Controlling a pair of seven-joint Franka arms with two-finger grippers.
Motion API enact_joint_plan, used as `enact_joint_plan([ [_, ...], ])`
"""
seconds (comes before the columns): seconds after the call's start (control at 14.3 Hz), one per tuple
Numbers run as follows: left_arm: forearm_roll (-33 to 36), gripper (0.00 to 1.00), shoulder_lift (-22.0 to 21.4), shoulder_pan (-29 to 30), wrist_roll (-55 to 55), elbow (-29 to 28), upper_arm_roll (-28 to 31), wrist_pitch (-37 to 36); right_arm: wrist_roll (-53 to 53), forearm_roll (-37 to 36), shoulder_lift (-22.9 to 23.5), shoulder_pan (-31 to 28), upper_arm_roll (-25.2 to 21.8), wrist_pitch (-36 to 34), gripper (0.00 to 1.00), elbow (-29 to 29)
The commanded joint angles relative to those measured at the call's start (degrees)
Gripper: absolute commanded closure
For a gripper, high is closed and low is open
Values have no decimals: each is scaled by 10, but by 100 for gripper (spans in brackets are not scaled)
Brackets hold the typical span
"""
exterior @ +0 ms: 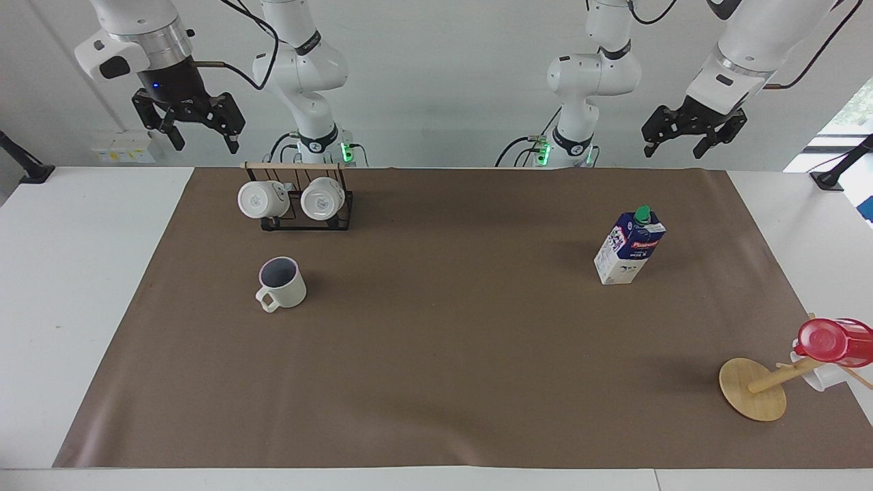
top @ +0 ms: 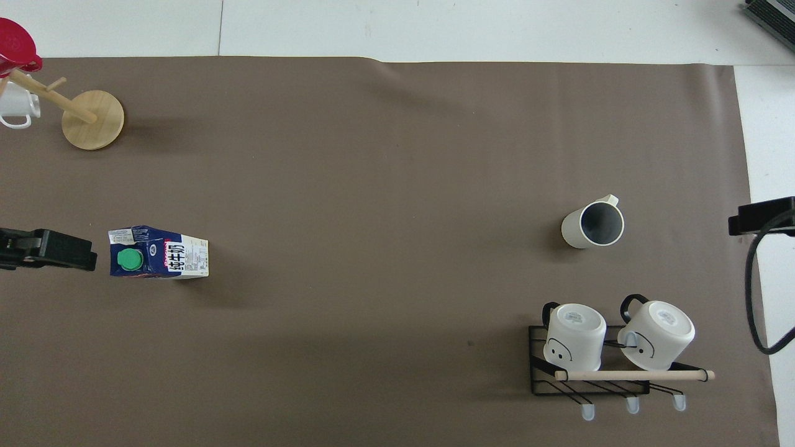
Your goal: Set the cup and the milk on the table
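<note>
Black rack (exterior: 307,213) with two white mugs (exterior: 258,199)
</note>
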Motion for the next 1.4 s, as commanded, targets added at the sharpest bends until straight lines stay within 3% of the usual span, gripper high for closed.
enact_joint_plan([
  [0.0, 0, 0, 1, -5, -2, 9, 5, -7, -10, 10, -15, -1, 0, 0, 0, -15],
  [0.63, 0, 0, 1, -5, -2, 9, 5, -7, 6, -1, -15, -1, 2, 7, 0, -38],
  [1.05, 0, 0, 1, -5, -2, 9, 5, -7, 41, 0, -9, 28, 12, 92, 0, -86],
  [1.33, 0, 0, 1, -5, -2, 9, 5, -7, 41, 1, 22, 31, 14, 152, 0, -104],
])
